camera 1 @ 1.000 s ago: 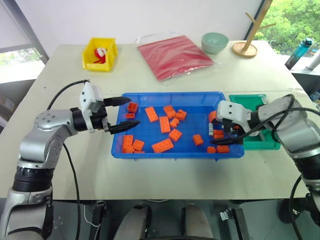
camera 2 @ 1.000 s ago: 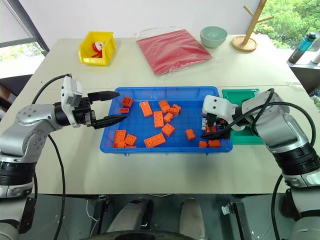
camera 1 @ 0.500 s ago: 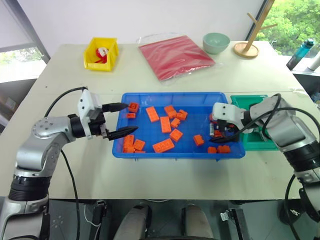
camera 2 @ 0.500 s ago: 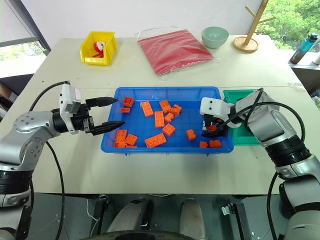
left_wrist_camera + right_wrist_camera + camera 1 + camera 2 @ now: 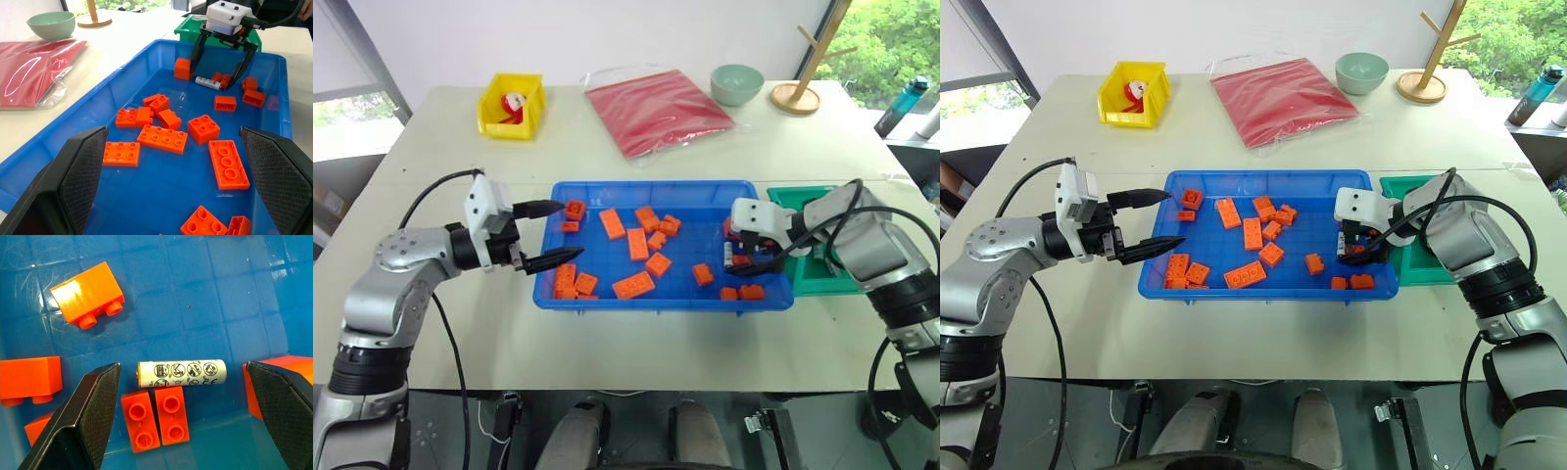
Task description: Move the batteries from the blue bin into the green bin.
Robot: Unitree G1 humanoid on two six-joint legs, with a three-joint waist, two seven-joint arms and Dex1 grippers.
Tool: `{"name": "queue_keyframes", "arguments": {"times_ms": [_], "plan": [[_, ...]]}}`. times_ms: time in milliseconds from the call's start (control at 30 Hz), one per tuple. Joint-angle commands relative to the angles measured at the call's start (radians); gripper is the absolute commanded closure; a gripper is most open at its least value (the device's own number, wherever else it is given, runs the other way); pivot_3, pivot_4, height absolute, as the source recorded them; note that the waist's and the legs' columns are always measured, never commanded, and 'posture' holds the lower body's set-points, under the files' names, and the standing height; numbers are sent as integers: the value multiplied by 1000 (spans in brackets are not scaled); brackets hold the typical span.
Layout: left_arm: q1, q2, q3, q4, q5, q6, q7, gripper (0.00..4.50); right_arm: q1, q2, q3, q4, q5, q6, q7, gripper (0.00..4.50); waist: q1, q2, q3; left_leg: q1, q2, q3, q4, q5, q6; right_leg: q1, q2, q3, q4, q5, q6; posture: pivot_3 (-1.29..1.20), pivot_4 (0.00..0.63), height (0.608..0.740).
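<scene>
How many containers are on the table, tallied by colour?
blue bin: 1
green bin: 1
yellow bin: 1
pale green bowl: 1
Total: 4

**Table layout**

The blue bin [image 5: 636, 188] sits mid-table with the green bin [image 5: 801, 196] just beside its right end. Bricks [image 5: 631, 286] lie scattered in the blue bin; one battery [image 5: 181, 373] lies near its right end among them. Behind: yellow bin [image 5: 510, 106] left, bag [image 5: 656, 110] centre, bowl [image 5: 736, 83] and stand [image 5: 795, 96] right.
</scene>
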Motion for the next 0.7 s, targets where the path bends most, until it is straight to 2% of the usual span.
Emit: {"name": "queue_keyframes", "arguments": {"times_ms": [33,400,467,567,700], "plan": [[-26,14,15,-9,-3,-10,-4,0,-10,12,17,17,-29,-5,3,293,-1,0,0,0,0,0,0,0,0,0,0,0,0,0,0,0,150,717],[-33,20,15,-16,-1,-8,-6,0,-27,49,56,-24,-78,21,54,293,-3,-2,-1,0,1,0,0,0,0,0,1,0,0,0,0,0,150,717],[-32,20,17,-16,-1,-8,-4,0,-26,52,57,-21,-84,16,58,800,-3,-2,-1,0,1,0,0,0,0,0,1,0,0,0,0,0,150,717],[-34,20,17,-14,0,-9,-1,0,-23,58,56,-30,-88,20,65,2099,-3,-2,-1,0,1,0,0,0,0,0,1,0,0,0,0,0,150,717],[-38,18,16,-11,0,-11,1,0,-22,69,61,-36,-99,24,69,2218,-3,-2,-1,0,1,0,0,0,0,0,1,0,0,0,0,0,150,717]]}}
